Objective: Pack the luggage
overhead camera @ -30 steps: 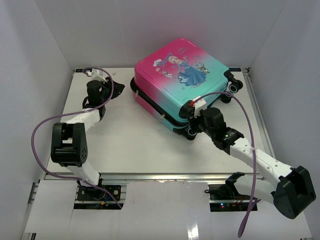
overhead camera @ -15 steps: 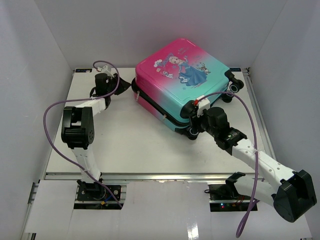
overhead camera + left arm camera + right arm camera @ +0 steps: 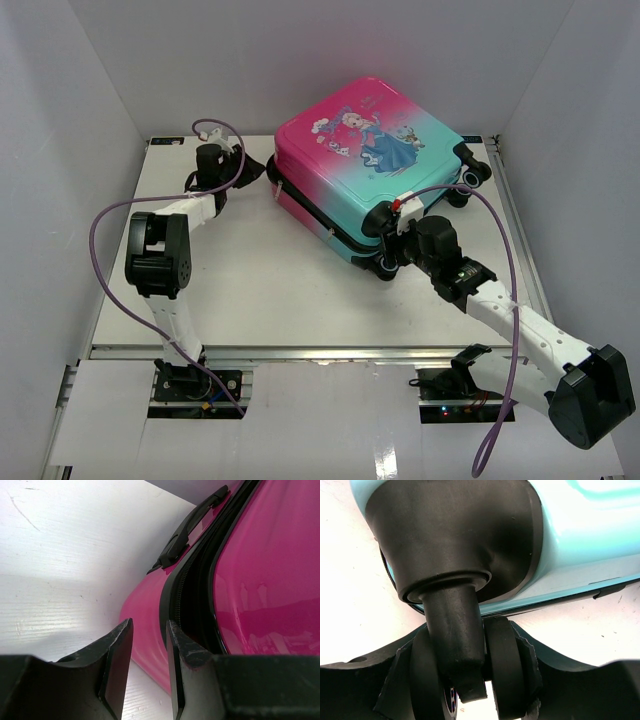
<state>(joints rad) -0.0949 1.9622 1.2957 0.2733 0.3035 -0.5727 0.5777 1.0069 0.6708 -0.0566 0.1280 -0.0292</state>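
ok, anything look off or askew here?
Nothing spilled or damaged. The luggage lies flat but skewed against the table edges, and the right hand clasps its near corner wheel, an unusual hold.

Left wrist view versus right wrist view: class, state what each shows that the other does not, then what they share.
Only the left wrist view: the pink end, its zipper seam and black carry handle, with the left gripper open beside the shell. Only the right wrist view: the teal end, a black wheel housing and a caster wheel clasped by the right gripper. Both: the luggage on the white table.
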